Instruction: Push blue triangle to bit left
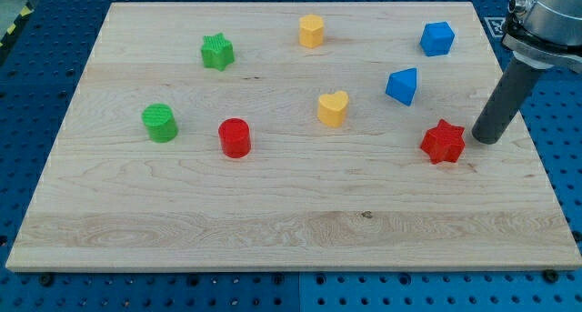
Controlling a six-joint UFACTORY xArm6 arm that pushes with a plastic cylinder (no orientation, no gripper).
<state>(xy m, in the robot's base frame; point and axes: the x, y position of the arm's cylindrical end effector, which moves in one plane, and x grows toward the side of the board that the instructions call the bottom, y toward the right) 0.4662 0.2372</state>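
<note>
We carry no pincer at all, so it has no wide, narrow or holding state; we work with the rod alone. My tip (485, 139) rests on the surface (273, 230) near its edge at the view's right, and we judge this to be the approach step, with the push itself not yet begun.

Nearest my tip, just beside it toward the view's left, sits the red star block (443, 142); whether the two touch we cannot tell. Beyond that, up and to the view's left of my tip, stands the blue triangle (402, 85), apart from both the tip and the red star block. Further up from my tip lies the blue cube-like block (436, 38).

To send the blue triangle a little toward the view's left, we judge that my tip must first come to its right-hand side, which means travelling toward the view's top while staying clear of the red star block. From there a short, straight shove leftward should do. The yellow heart block (333, 107) lies further left of the triangle, so we should keep the push brief.
</note>
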